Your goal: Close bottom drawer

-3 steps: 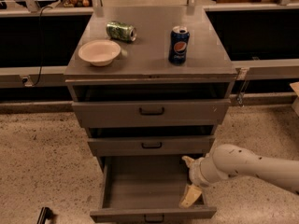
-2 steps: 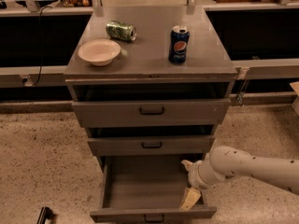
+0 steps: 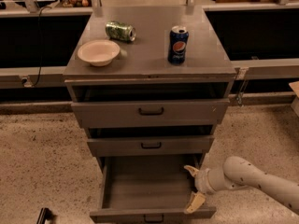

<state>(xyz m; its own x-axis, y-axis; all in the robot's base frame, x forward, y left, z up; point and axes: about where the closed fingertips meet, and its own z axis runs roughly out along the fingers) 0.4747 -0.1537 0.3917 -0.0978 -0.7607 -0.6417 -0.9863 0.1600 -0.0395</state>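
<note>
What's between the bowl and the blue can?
Just bare cabinet top, in the camera view. The gripper sits low, beside the open bottom drawer.

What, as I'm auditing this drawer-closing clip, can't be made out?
Camera view:
The bottom drawer: front's lower part and pull cut by the bottom edge.
The gripper, open at its right front corner: contact with the wall unclear.
The arm: cut by the right edge.
A dark object, floor lower left: cut off, unidentifiable.

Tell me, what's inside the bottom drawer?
The bottom drawer shows only its bare grey floor. The hand is open at its right side. The drawer's back is hidden under the middle drawer.
</note>
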